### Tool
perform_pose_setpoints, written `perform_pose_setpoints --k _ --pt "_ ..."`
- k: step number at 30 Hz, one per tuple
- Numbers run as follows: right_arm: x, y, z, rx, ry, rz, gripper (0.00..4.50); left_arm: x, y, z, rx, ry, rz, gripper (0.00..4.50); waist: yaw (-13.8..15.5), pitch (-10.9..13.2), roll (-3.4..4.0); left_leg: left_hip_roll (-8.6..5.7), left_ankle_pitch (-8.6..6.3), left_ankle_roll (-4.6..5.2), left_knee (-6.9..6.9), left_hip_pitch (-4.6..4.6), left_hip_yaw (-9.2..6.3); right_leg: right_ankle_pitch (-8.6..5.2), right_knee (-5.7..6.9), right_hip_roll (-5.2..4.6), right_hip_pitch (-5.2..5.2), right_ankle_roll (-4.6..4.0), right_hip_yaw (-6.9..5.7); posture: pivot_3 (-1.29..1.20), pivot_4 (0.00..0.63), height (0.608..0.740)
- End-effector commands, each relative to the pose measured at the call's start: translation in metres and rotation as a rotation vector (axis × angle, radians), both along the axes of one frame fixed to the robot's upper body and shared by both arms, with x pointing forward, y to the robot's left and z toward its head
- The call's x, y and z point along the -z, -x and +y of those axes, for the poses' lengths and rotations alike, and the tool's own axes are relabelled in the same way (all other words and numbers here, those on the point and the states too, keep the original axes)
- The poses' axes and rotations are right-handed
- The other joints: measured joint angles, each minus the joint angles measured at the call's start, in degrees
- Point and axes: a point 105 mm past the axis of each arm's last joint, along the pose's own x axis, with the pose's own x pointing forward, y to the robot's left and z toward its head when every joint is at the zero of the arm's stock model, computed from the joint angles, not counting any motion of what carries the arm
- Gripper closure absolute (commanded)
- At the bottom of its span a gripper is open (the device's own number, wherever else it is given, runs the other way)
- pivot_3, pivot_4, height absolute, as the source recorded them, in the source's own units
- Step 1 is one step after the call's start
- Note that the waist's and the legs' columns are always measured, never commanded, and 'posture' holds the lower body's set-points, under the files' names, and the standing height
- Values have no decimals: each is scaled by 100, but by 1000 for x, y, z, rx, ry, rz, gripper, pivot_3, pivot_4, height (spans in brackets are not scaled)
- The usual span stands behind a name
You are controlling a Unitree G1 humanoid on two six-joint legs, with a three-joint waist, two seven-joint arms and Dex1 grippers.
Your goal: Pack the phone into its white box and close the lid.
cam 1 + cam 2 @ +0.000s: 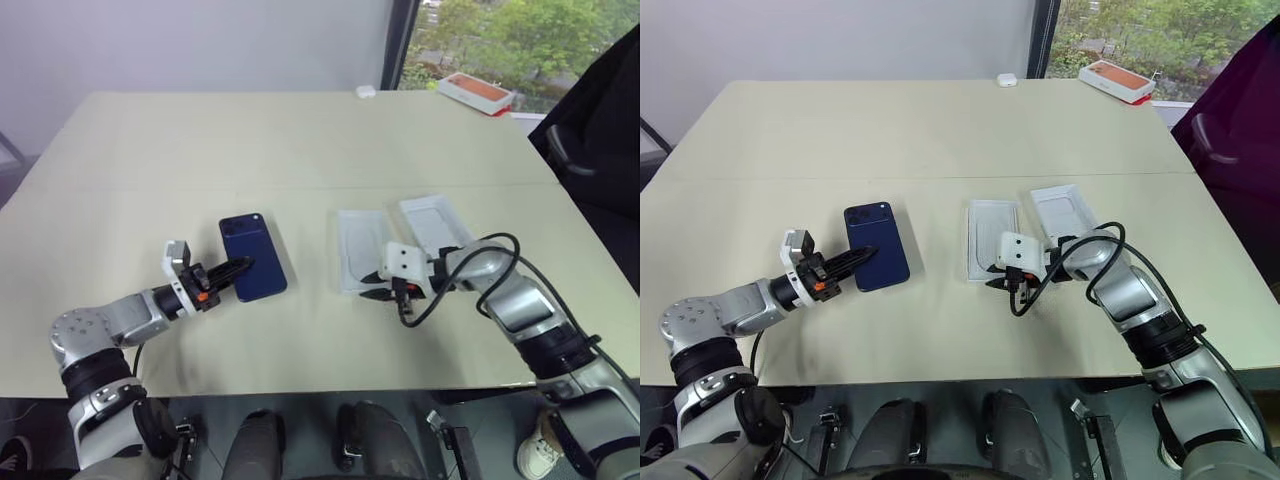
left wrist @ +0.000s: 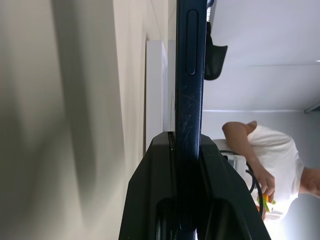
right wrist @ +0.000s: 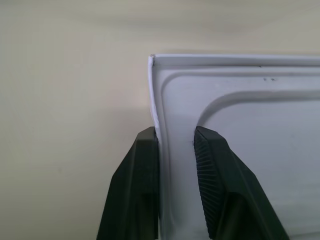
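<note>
Presently finding the left pincer (image 1: 240,268) clenched on the left long side of the phone (image 1: 253,255), with the left wrist view looking straight along the slim edge between the pads. Noting the phone as dark navy with rounded corners, back face up and camera cluster at the far left corner, low over the tabletop (image 1: 300,150), long axis running away from the robot. Placing the white tray (image 1: 358,250) just to the right of the phone, long axis roughly parallel, a moulded recess in its floor; cannot tell whether box proper or insert. Spotting a second white piece (image 1: 432,220) just beside it, farther right. Locating the right pincer (image 1: 378,290) at the tray's near edge; cannot tell whether grasping or released. Judging the phone's carry as a short sideways shift rightward, left arm nearer.
</note>
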Motion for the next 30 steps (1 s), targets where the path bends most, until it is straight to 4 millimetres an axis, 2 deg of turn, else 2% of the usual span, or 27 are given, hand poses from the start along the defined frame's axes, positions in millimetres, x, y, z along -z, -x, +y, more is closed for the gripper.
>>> perform_pose_setpoints --k 1,6,12,16,20,24,30 --pt "10 3 -1 10 19 31 3439 -12 1 -1 4 7 -60 4500 0 0 0 0 0 0 0 0 -1 0 0 0 0 0 0 0 150 740" --pt "10 7 3 -3 9 28 3439 -12 0 -1 2 2 -60 4500 0 0 0 0 0 -1 0 1 -2 0 0 1 0 0 0 0 150 740" --pt "4 31 27 -34 -90 80 3439 -14 -1 0 -4 -21 -75 4500 -4 0 0 3 1 -2 -1 0 -4 0 0 2 0 0 -1 0 150 740" --pt "2 36 39 -21 -145 77 3439 -12 0 -1 -2 -31 -71 4500 -16 0 0 3 2 -4 -1 1 -3 0 0 1 0 0 -1 0 150 740" --pt "8 45 49 -55 -140 75 3439 -13 -2 -1 -5 -34 -84 4500 -7 0 0 3 2 -4 -1 0 -5 0 1 3 0 0 -2 0 150 740" --pt "24 50 56 -120 -80 34 3439 -16 -3 -1 5 -91 -100 4500 -19 -1 -2 2 2 -4 -1 1 -4 0 1 5 0 0 -1 0 150 740" --pt "27 53 61 -174 -68 24 3439 -25 -1 6 19 -102 -129 4500 -40 -3 -4 7 2 -4 -1 6 -6 1 3 17 0 -3 -1 0 150 740"
